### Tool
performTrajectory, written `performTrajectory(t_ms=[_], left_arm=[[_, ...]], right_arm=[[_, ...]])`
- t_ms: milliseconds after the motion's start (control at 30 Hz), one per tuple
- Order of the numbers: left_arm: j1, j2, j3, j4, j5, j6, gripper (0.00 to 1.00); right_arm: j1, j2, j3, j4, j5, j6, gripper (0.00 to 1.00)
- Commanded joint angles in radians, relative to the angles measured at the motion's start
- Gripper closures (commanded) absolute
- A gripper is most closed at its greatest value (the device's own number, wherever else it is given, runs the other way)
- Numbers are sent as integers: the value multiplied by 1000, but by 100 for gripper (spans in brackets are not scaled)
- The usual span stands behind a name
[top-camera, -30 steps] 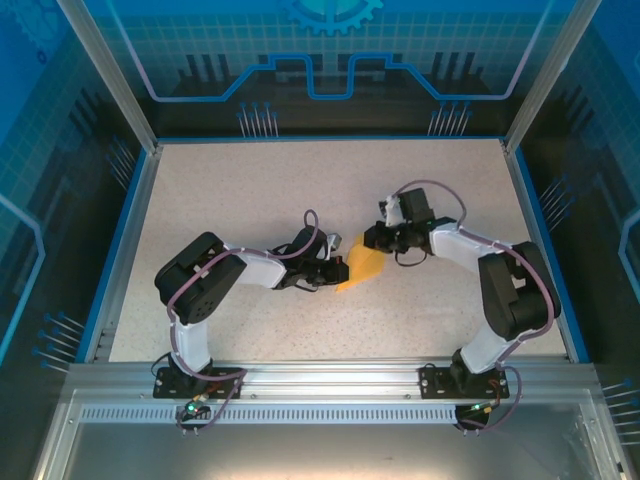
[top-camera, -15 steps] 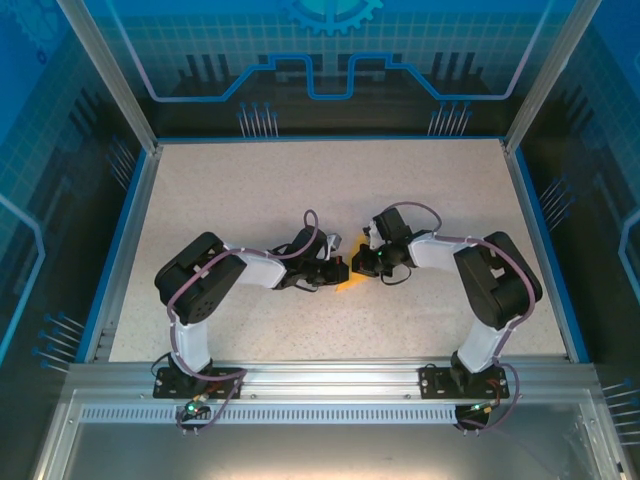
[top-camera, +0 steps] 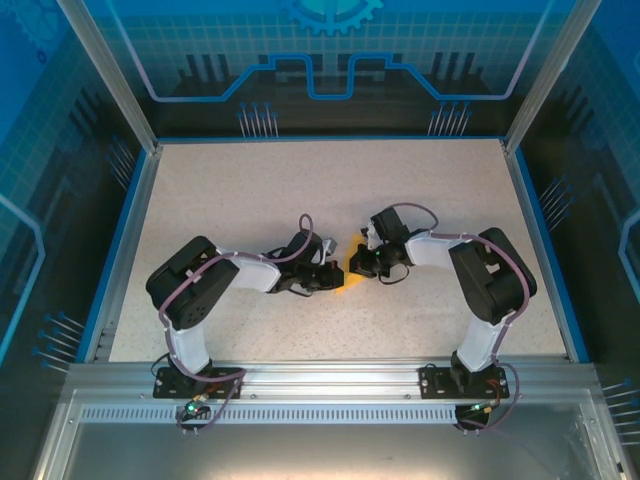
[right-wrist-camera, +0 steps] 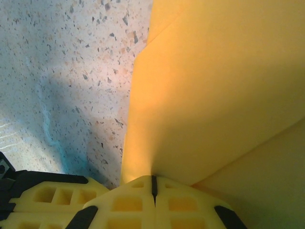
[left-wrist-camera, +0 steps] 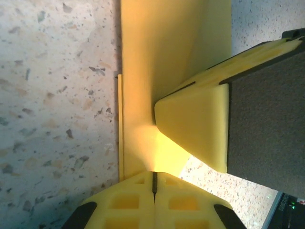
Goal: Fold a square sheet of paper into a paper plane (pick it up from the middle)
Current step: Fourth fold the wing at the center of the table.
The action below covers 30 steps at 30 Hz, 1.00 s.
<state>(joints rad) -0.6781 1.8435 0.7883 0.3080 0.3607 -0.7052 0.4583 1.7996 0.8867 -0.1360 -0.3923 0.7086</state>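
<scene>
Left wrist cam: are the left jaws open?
No: the left gripper has its fingers meeting at a thin seam, closed on the end of the square sheet of paper.

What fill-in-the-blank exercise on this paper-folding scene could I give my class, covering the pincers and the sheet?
1. The left pincer is ___ on the sheet of paper, not open.
2. Counting the right pincer as well, the number of pincers gripping the sheet is ___.
3. Seen from above, the sheet sits ___ the two pincers.
4. The speckled surface beneath the arms is the top of a ___.

Missing words: shut; two; between; table.
</scene>
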Motion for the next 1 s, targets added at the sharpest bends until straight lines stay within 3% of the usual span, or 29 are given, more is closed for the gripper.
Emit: performTrajectory(t_ms=[0,167,433,733,967], left_arm=[[-11,15,-61,-146,55,10,94],[-12,-6,-79,-210,50,43,94],[-11,-117,-86,-326,-59,70,94],[-30,-194,-82,-179,12,18,89],[-31,-177,-39,-138,-59,4,87]], right_arm=[[-7,70,-13,-70,110,14,97],[-8,90,19,-95,132,19,96],[-9,106,23,-101,136,23,96],[-9,122,31,-116,145,32,96],[-9,133,29,-118,145,40,96]])
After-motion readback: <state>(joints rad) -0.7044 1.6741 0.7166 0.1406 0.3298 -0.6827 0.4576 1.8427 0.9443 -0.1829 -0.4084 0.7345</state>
